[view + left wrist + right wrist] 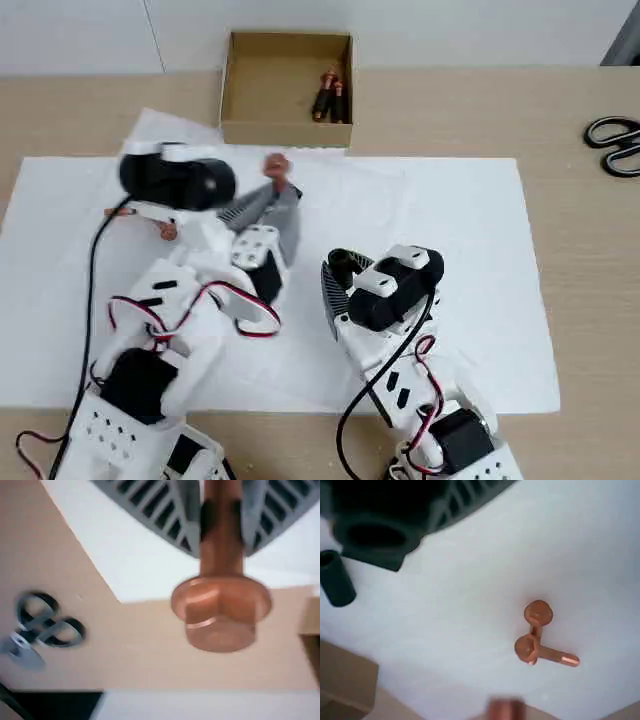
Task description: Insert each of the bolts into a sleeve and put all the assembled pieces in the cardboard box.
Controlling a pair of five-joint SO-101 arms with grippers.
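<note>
Copper bolt (220,612) (smooth, flanged hex head) tight between ribbed grey fingers (145,510) of left hand (221,530).

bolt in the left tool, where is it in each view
High view: bolt, just below the cardboard box, over the white sheet.
Left wrist view: gripped in the left tool, hex head outward.
Right wrist view: perhaps the copper blur at the edge; cannot tell.
Shared landmark: the white sheet.

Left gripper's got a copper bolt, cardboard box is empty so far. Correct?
Not quite. The left gripper does hold a copper bolt, but the cardboard box isn't empty: the high view shows two assembled pieces lying in it, against its right wall.
</note>
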